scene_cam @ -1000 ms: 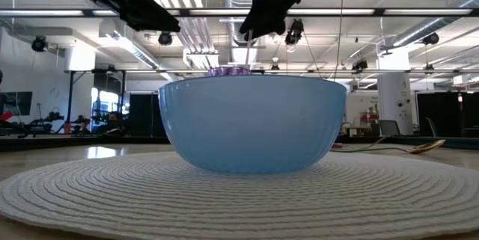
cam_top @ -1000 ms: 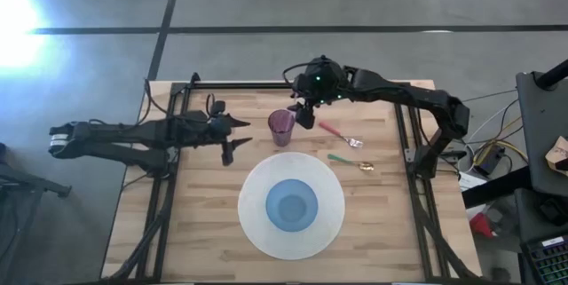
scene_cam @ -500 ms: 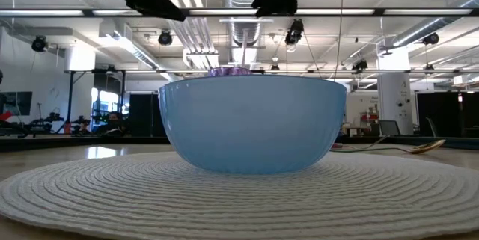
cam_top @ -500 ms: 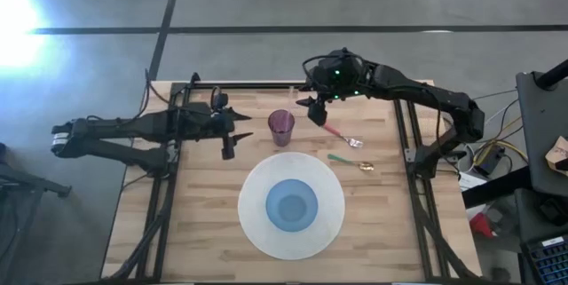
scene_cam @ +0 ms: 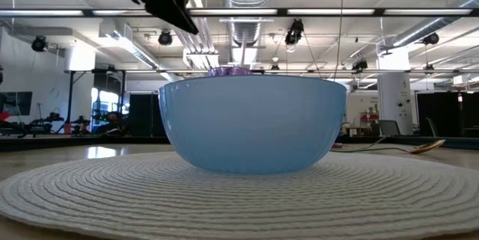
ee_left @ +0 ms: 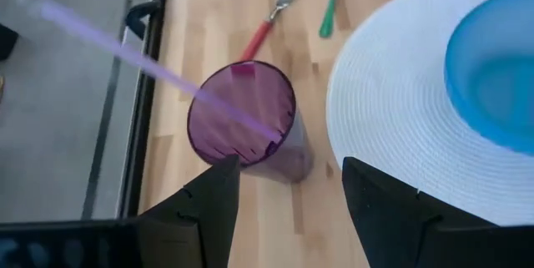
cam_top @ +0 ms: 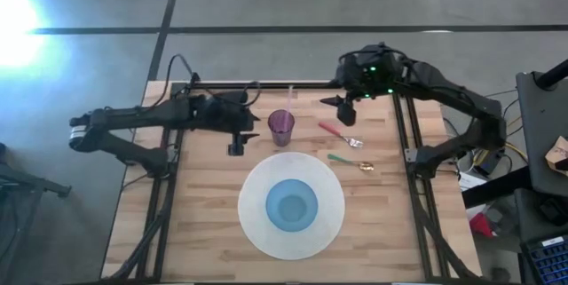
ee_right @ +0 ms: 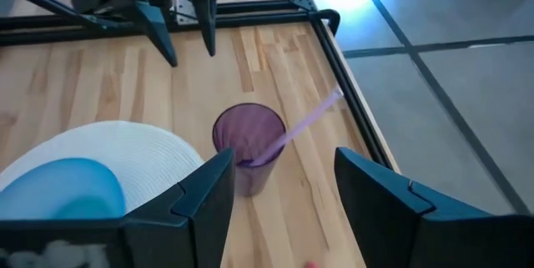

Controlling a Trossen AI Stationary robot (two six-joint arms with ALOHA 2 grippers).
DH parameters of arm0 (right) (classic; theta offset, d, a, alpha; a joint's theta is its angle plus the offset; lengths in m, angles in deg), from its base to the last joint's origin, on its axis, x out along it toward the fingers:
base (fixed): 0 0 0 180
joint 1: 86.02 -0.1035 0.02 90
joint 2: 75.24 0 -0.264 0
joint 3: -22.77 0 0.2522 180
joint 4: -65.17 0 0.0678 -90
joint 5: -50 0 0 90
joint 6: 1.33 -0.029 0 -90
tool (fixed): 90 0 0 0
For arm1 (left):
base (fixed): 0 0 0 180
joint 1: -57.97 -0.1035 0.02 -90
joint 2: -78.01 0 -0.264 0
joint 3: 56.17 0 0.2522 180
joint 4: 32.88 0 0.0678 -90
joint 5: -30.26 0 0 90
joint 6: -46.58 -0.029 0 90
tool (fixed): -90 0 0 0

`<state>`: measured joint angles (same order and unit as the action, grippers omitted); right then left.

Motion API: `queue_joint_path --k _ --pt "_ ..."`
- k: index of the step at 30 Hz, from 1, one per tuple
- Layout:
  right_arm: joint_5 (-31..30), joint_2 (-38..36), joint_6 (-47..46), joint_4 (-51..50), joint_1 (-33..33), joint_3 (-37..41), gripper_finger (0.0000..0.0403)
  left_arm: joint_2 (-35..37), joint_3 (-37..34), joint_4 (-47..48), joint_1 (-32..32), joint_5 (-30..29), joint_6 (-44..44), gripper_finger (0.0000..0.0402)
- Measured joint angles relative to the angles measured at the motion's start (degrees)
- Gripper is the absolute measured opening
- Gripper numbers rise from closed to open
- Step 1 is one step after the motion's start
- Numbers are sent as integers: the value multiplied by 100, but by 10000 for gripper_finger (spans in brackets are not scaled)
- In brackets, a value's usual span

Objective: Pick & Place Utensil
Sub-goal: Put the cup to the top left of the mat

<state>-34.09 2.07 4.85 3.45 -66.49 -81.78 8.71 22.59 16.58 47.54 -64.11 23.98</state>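
A purple cup stands upright on the wooden table, far of the white round mat. A pale purple straw leans in the cup, its lower end inside and its free end tilted toward the far edge. The cup and straw also show in both wrist views. My left gripper is open and empty just left of the cup, above the table. My right gripper is open and empty, right of the cup and raised. A red-handled fork and a green-handled spoon lie flat on the table to the cup's right.
A blue bowl stands in the middle of the white mat, and fills the low view. A black frame rail runs along the table's far edge, just behind the cup.
My right gripper has drawn away from above the cup toward the table's right and far edge, and has risen. The straw stays leaning in the cup. My left gripper has moved toward the table's right, closer to the cup.
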Motion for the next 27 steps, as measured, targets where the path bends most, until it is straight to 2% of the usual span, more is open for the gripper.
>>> queue_joint_path --k 8,15,20,27 --pt "2 -449 2 -337 0 4 201 -990 1207 1031 -7 413 -737 207" --pt "2 -483 2 -591 0 34 201 -1803 2131 1711 -74 740 -1158 207" --pt "2 -482 2 -582 0 173 201 -2222 2391 1837 -138 855 -1362 207" --pt "2 -482 28 -589 0 323 201 -2535 2398 1889 -355 859 -1493 207"
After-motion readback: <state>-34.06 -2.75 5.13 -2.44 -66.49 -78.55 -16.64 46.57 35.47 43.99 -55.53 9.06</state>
